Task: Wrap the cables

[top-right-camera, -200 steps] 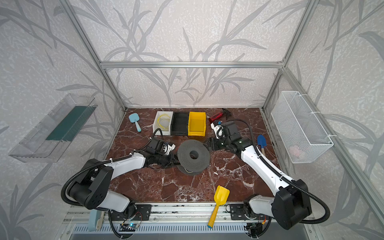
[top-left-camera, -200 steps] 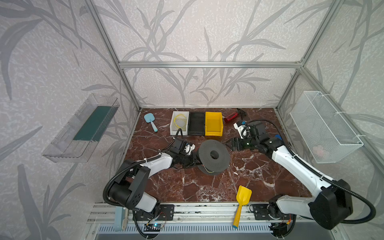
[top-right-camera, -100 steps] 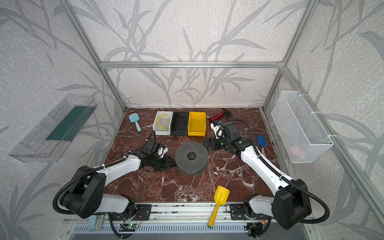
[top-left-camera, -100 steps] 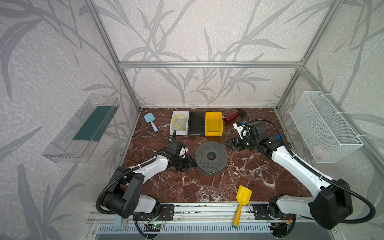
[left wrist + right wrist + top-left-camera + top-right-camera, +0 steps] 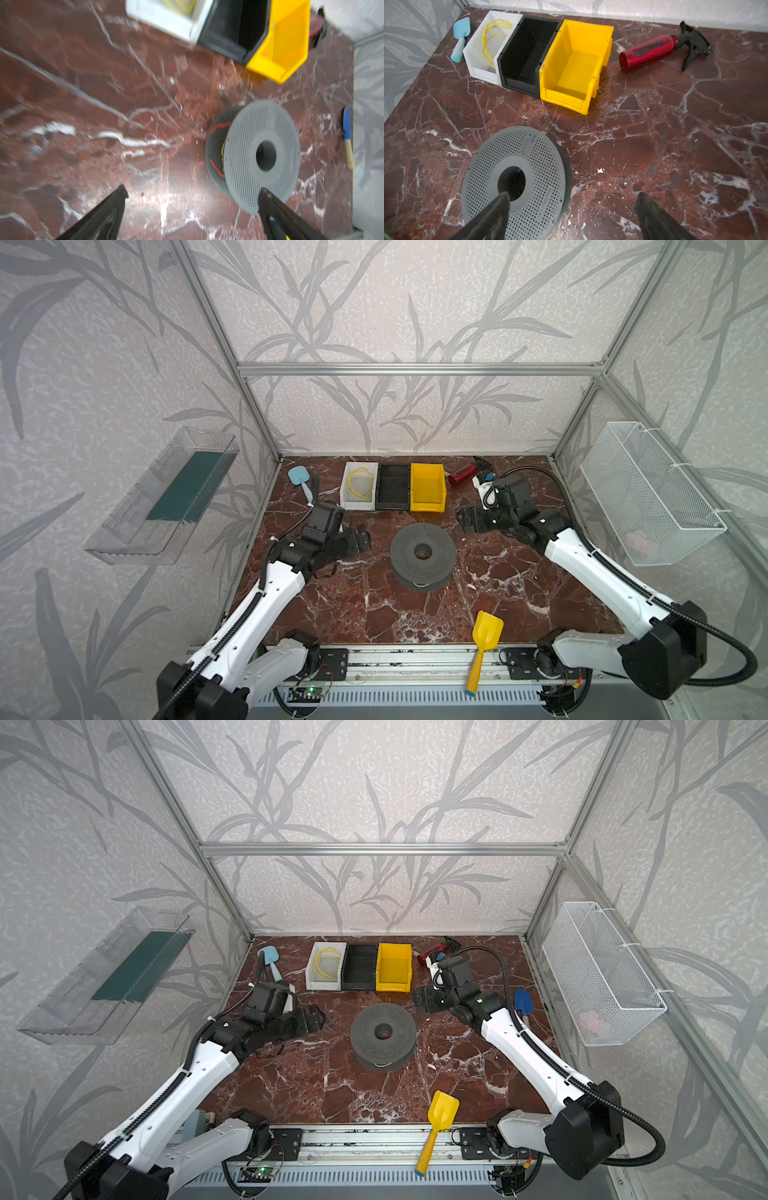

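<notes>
Your left gripper (image 5: 193, 191) spread, empty, your right gripper (image 5: 573, 195) spread, empty, cables (image 5: 220, 125) wound on the spool (image 5: 517, 149) between them

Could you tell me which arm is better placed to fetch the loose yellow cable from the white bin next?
Left, probably. The left gripper is open, empty and close to the white bin holding the yellow cable; the right gripper, also open, sits beyond the yellow bin.
</notes>
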